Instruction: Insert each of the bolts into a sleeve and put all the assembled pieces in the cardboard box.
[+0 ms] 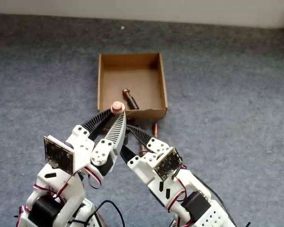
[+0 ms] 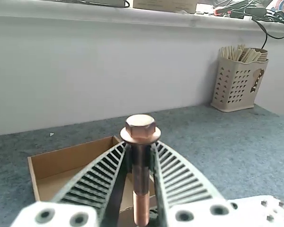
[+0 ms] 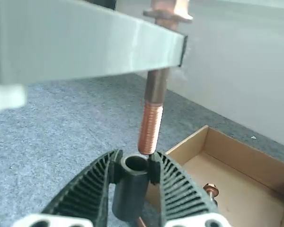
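Just outside the near wall of the cardboard box [image 1: 164, 80], above the middle of the counter [image 1: 236, 94], the two arms meet tip to tip. The left tool [image 2: 141, 150] is closed on a copper bolt [image 2: 141, 127]. It pinches the shank below the flanged head, so the bolt hangs upright with its threaded end pointing down and free. The right tool [image 3: 135, 163] sits lower and is clamped round a dark sleeve [image 3: 130, 189], which it holds upright with the open bore facing up.

That pairing looks deliberate. One arm offers a steady socket, and the other can lower the bolt along its own axis. Working right beside the box should also keep the carry short once the two are joined.

From the right wrist, the threaded tip sits at the sleeve's mouth, nearer the rim than dead centre. I cannot tell whether it has begun to enter. I judge a small sideways correction may be needed before pressing down, or the thread could catch on the edge.

One assembled piece [image 1: 130, 100] already lies inside the box, near its front wall. A second bolt [image 1: 155, 128] lies on the counter just outside that wall, beside the right tool, so I judge at least one more pairing remains.
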Controlling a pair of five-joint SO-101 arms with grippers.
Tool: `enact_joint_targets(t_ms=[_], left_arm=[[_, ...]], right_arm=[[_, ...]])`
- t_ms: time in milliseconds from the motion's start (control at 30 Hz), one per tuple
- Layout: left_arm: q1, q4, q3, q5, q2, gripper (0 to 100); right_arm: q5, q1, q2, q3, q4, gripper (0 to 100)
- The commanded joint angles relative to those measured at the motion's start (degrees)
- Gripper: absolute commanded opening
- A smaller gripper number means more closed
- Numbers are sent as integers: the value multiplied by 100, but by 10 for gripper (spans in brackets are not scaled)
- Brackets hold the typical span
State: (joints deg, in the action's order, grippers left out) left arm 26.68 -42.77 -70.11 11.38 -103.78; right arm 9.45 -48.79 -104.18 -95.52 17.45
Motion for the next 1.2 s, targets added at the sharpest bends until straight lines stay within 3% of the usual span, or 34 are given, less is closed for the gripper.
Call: enact_joint_targets(t_ms=[0,533,1000,1167], left_arm=[[163,-211,444,44,-75,7],[330,-255,-127,-281,-75,7],[48,237,-620,-273,-75,11],[-75,211,-637,-255,-75,112]], right_arm=[[62,48,-22,-822,-171,6],[62,189,-75,-813,-207,5],[62,215,-75,-813,-207,5],[62,224,-75,-813,-207,5]])
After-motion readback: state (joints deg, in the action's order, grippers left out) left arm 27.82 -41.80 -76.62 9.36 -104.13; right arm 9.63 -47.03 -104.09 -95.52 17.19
